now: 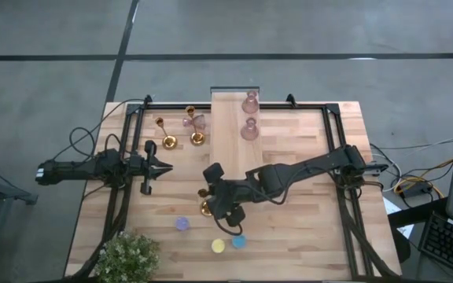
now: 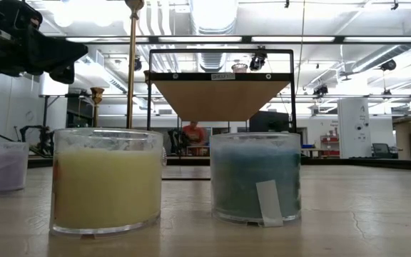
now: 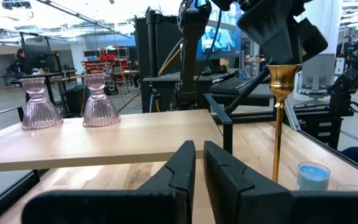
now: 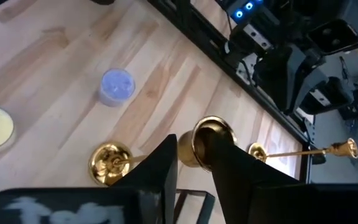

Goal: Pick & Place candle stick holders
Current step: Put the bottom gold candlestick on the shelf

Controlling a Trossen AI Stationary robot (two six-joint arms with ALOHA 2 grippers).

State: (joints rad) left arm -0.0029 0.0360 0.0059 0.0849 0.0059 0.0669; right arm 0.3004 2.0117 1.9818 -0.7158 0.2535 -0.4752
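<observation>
My right gripper point(image 1: 208, 194) is shut on a gold candle stick holder point(image 1: 205, 208) at the table's middle, near the front. It also shows in the left wrist view point(image 3: 278, 124) and the low view point(image 2: 131, 71). Two more gold holders point(image 1: 169, 141) point(image 1: 197, 138) stand at the far left, and a pink one lies on its side there. Two pink holders point(image 1: 249, 102) point(image 1: 248, 129) stand on a light-wood block point(image 1: 228, 134). Purple point(image 1: 182, 223), yellow point(image 1: 218, 246) and blue point(image 1: 238, 241) cups sit near the front edge. My left gripper point(image 1: 162, 167) is shut and empty at the left. My right gripper has the gold holder's top cup point(image 4: 205, 142) between its two fingers point(image 4: 165, 163), coming from above and slanting toward the table's left. The holder stands nearly upright below the fingers, its round base point(image 4: 109, 163) down. I cannot tell whether the base touches the table.
A green leafy plant point(image 1: 128, 255) stands at the front left corner. A black frame point(image 1: 132, 126) runs along the table's left, far and right sides. The three cups lie just in front of the held holder.
</observation>
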